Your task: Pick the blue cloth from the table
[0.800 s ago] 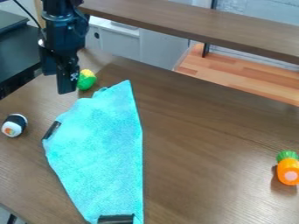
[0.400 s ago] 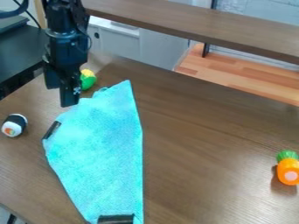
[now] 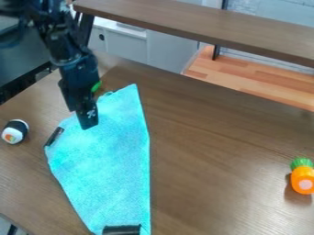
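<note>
Blue cloth (image 3: 110,170) lies on the tabletop (image 3: 215,147), left of centre in my camera view, its near end running to the bottom of what I see. From the left, I have one toy sushi roll (image 3: 14,131), set apart from the cloth with a strip of wood between them, and the tabletop's near-left edge cutting across the bottom corner. Next come two black pieces on the cloth's rim, one at the left side (image 3: 54,136) and one at the near end (image 3: 121,230). My single claw (image 3: 87,121) hangs over the cloth's far-left part, pointing down; I can't tell whether it is wide or narrow, or touching the fabric. One bit of green (image 3: 96,86) peeks out behind it. Rightward, a broad stretch of wood gives me room up to one orange toy (image 3: 302,178), with the far edge slanting behind.
</note>
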